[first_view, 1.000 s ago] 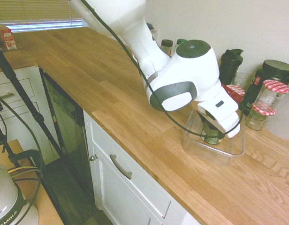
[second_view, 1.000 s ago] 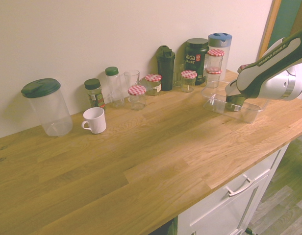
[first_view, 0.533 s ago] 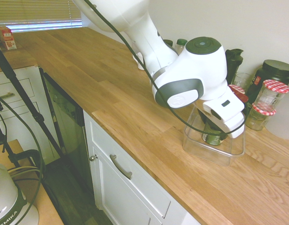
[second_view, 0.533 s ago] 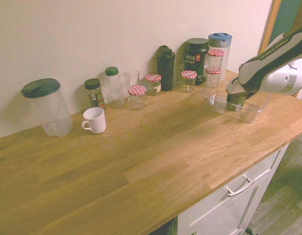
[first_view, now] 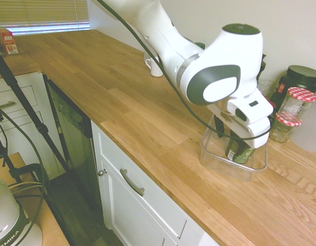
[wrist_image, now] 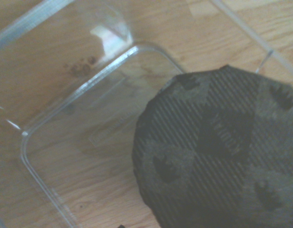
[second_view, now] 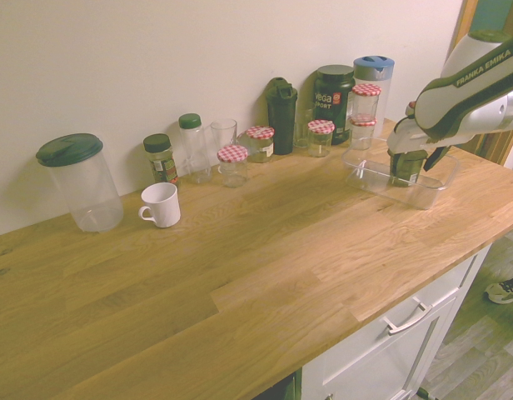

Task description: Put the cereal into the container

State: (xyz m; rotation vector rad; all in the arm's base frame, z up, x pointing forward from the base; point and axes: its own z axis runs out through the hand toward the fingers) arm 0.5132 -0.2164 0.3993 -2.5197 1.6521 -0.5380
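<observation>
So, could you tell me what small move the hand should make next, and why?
I'd raise the hand gently, clear of the jar: the jar is already within the tub's walls, and the visible finger appears to stand apart from it.

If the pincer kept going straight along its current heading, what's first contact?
Probably the dark-lidded jar in the clear tub; the pincer slants down at it. Exact gap unclear.
</observation>
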